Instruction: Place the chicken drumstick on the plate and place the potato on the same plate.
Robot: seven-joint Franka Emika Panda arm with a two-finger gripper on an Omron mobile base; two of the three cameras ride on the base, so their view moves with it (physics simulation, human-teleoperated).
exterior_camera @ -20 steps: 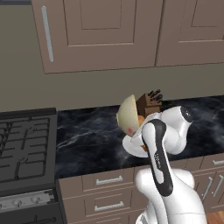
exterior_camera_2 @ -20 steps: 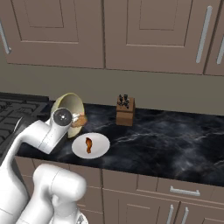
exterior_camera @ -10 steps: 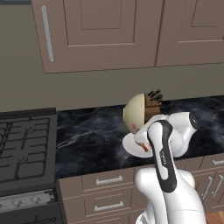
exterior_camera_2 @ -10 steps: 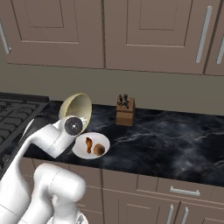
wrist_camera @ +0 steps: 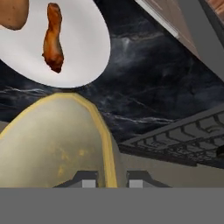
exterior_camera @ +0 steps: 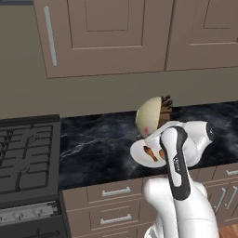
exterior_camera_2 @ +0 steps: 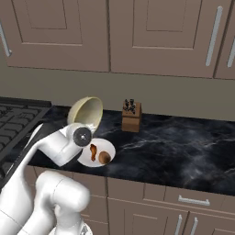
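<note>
On the dark marbled kitchen counter [exterior_camera_2: 174,147], the orange-brown chicken drumstick [exterior_camera_2: 93,152] and the round brown potato [exterior_camera_2: 104,157] both lie on the flat white plate [exterior_camera_2: 110,148]. The gripper [wrist_camera: 111,177] is clamped on the rim of the tipped pale-yellow bowl [exterior_camera_2: 85,111], held over the plate's back edge. With both foods apparently settled, the careful move is to level the bowl and carry it aside without brushing the plate.

The dark marble worktop [exterior_camera_2: 183,147] is carrying the white plate [exterior_camera_2: 109,148] near its front edge and a knife block [exterior_camera_2: 131,118] toward the wall.
</note>
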